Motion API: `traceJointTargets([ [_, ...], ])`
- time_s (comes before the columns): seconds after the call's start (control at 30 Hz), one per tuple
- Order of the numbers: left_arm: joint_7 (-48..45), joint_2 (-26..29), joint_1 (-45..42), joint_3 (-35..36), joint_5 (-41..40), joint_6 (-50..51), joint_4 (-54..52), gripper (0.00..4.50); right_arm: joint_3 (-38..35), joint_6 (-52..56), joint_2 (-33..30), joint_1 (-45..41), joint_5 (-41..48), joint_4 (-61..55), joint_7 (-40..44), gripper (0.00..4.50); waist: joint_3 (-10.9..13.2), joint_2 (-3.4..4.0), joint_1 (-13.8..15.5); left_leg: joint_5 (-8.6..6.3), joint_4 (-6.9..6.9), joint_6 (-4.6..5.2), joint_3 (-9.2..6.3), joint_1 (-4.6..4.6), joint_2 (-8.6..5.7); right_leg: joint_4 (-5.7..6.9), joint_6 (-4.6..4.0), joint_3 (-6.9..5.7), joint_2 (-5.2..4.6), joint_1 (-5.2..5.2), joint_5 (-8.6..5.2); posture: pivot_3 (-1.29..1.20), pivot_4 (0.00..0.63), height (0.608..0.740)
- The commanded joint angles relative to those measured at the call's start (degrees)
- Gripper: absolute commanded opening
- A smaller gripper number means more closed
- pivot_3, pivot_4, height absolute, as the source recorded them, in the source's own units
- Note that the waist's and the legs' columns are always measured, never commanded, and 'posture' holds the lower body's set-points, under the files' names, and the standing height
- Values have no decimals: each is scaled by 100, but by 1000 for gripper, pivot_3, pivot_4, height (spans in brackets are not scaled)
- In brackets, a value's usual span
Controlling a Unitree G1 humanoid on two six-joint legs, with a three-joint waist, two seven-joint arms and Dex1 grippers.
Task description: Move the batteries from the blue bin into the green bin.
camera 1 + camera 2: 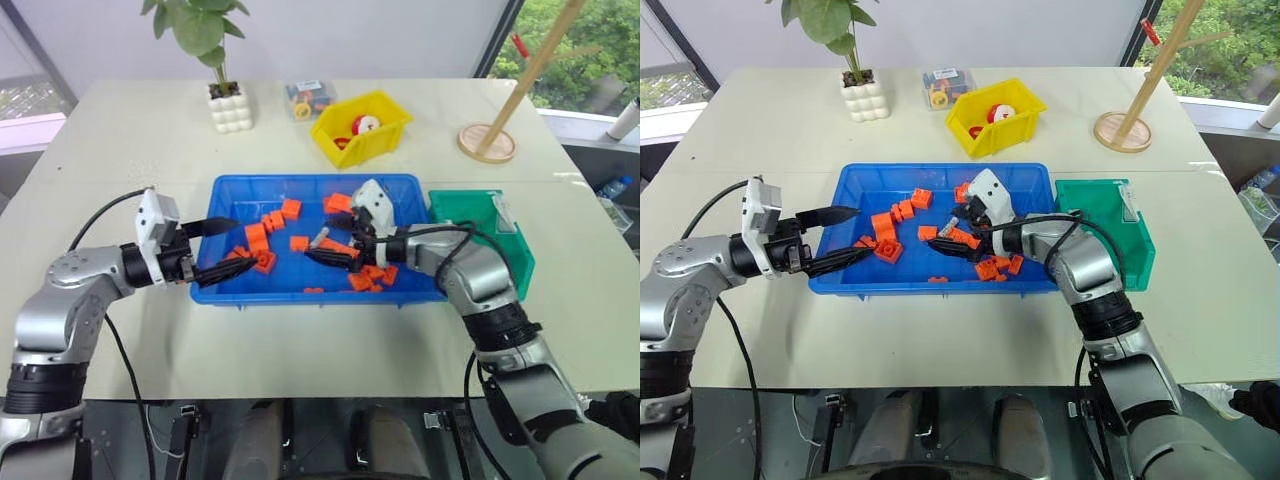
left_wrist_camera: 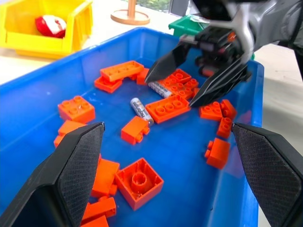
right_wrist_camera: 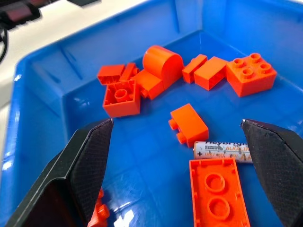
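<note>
My table point(image 1: 130, 130) carries the blue bin point(image 1: 232, 190) under both grippers, green bin point(image 1: 520, 262) beside my right gripper point(image 1: 335, 250), and beyond them the yellow bin point(image 1: 395, 128), plant pot point(image 1: 229, 107), wooden stand point(image 1: 487, 142), perhaps a clear box point(image 1: 307, 98).

I see the blue bin point(image 1: 240, 190) mid-surface point(image 1: 120, 150), the green bin point(image 1: 515, 255) touching its right side, the yellow bin point(image 1: 385, 130) behind; batteries point(image 2: 141, 109) lie among bricks point(image 2: 138, 182) inside.

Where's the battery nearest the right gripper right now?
In the left wrist view, one battery lies on the blue bin floor against a long orange brick, near the right gripper with its fingers spread.
</note>
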Motion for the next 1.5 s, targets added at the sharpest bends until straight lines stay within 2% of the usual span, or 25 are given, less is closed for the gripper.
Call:
traceJointTargets([
  [0.03, 126, 37, 110, 247, -153, 14, -294, 4500, -8, -243, 79, -271, -159, 280, 31, 4449, 0, 0, 6, 0, 0, 0, 0, 0, 0, 0, 0, 0, 0, 0, 0, 0, 150, 739],
  [0.9, 539, -86, 365, 331, -150, -112, -529, 4500, 173, -1535, 608, -1027, -1368, 2502, -75, 4449, 0, 0, -13, 0, -1, -1, 2, 0, 0, 6, 0, 1, 0, -4, 0, 0, 150, 739],
  [1.0, 581, -101, 359, 325, -149, -132, -526, 4500, 235, -1581, 605, -1051, -1458, 2535, 11, 3647, 0, 0, -12, 0, -1, -1, 2, 0, 0, 6, 0, 1, 0, -4, 0, 0, 150, 739],
  [1.03, 596, -109, 354, 326, -147, -141, -525, 4500, 258, -1593, 598, -1054, -1490, 2531, 48, 3290, 0, 0, -13, 0, -1, -1, 2, 0, 0, 6, 0, 1, 0, -4, 0, 0, 150, 739],
  [1.07, 606, -117, 351, 330, -146, -150, -523, 4500, 279, -1613, 591, -1059, -1529, 2527, 67, 2654, 0, 0, -15, 0, -1, -1, 2, 0, 0, 6, 0, 1, 0, -4, 0, 0, 150, 739],
  [1.13, 620, -132, 348, 337, -145, -168, -517, 4500, 315, -1638, 585, -1071, -1608, 2514, 111, 2032, 0, 0, -16, 0, -1, -1, 2, 0, 0, 6, 0, 1, 0, -5, 0, 0, 150, 739],
  [1.5, 687, -174, 339, 337, -140, -248, -490, 4500, 153, -1562, 658, -1252, -1689, 2246, 142, 2033, 0, 0, -18, 0, -2, -1, 2, 0, 0, 6, 0, 1, 0, -5, 0, 0, 150, 739],
])
